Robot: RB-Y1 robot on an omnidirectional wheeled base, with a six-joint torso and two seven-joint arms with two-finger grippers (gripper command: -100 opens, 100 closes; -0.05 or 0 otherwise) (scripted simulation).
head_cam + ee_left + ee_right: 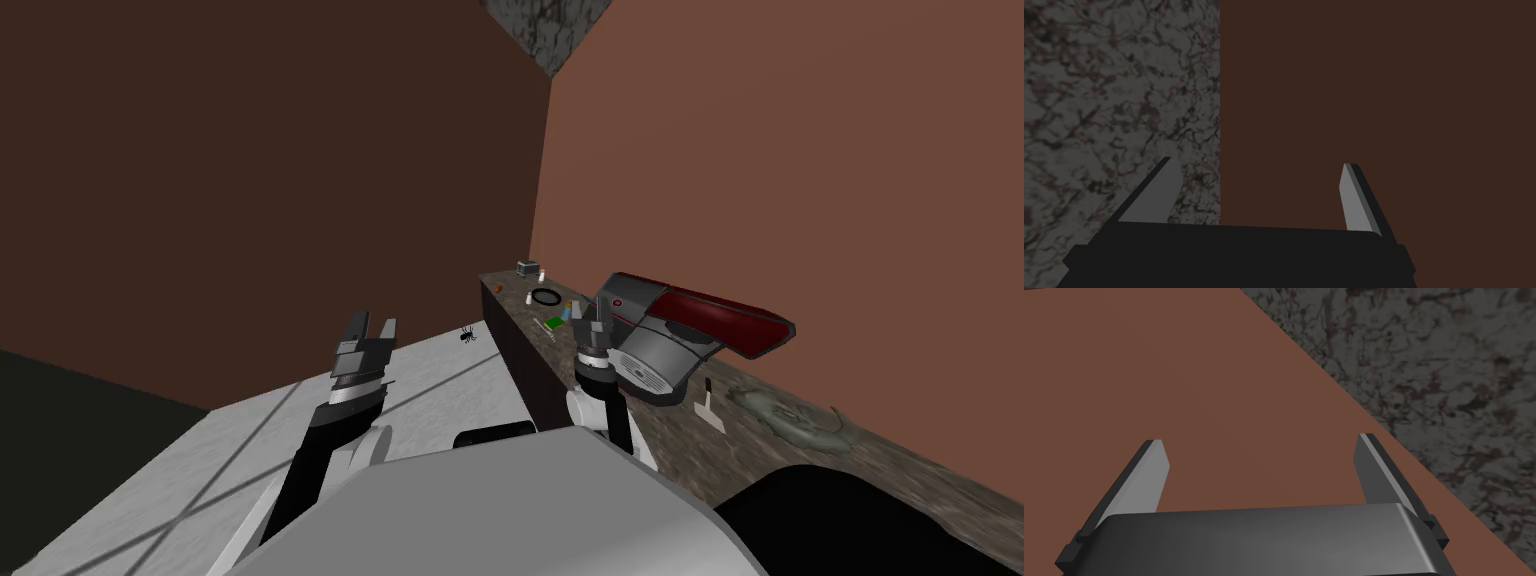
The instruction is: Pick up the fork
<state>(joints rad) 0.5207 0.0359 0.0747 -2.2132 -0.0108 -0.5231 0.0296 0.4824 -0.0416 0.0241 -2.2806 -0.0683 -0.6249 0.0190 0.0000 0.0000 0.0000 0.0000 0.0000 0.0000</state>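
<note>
Fork (546,325), apparently the thin pale sliver, is lying on the speckled countertop (700,470) beyond the right gripper (597,312); it and the left gripper (374,325) are both standing open

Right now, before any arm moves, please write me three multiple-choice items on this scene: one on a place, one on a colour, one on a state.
1. Where does the black ring lie?
A. on the floor
B. on the dark counter top
C. on the wall

2. What colour is the long upper part of the large appliance?
A. green
B. yellow
C. dark red

3. How do the left tool's fingers stand?
A. open, nothing between them
B. shut tight
C. shut on the ring

Answers: 1 B, the ring rests on the marbled top; 2 C, the head view shows it dark red above a grey body; 3 A, the left wrist view shows the fingers wide apart.
</note>
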